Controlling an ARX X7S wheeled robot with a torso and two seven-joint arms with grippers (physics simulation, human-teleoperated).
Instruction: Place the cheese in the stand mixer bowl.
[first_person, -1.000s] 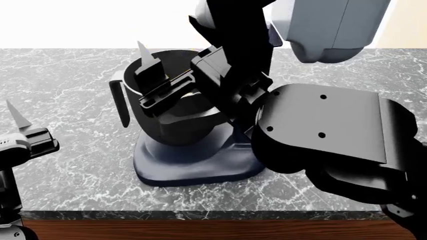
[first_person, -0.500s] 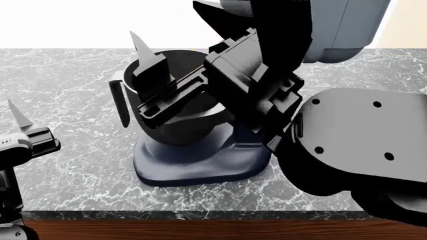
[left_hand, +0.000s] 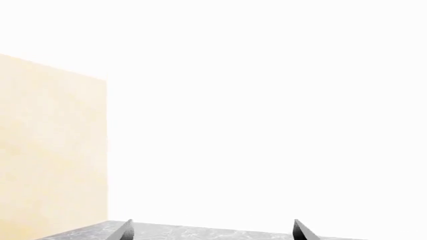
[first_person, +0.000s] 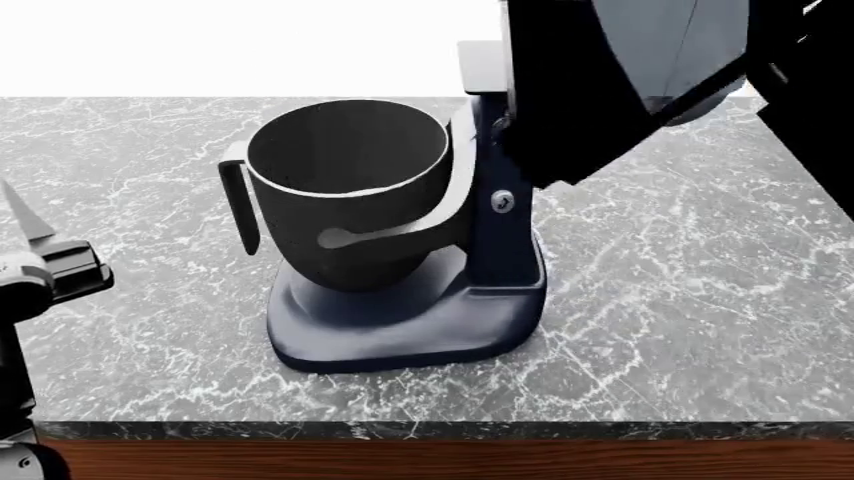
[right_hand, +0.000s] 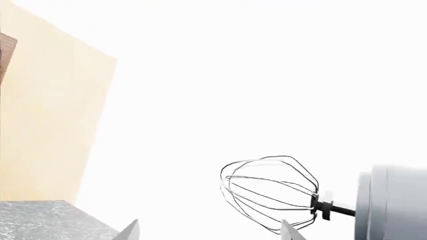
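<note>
Grey marbled counter (first_person: 667, 300) is carrying navy mixer | deep dark-grey matte bowl (first_person: 350, 195) is sitting cradled, handle facing left | cheese is hiding from view | left gripper (left_hand: 212, 231) and right gripper (right_hand: 208, 231) are gaping wide, empty.

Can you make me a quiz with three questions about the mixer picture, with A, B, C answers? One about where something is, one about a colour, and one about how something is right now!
1. Where is the stand mixer bowl?
A. Lying on the counter
B. Cradled in the mixer's arm, above its base
C. Held in a pincer

2. What colour is the mixer base?
A. Dark navy
B. Red
C. Yellow

3. How is the left pincer now?
A. Shut on the cheese
B. Shut on the bowl's handle
C. Open, with nothing between its tips

Answers: 1 B, the curved arm hugs the bowl's side in the head view. 2 A, the base looks dark blue against the grey marble counter. 3 C, the left wrist view shows two tips apart and nothing between.
</note>
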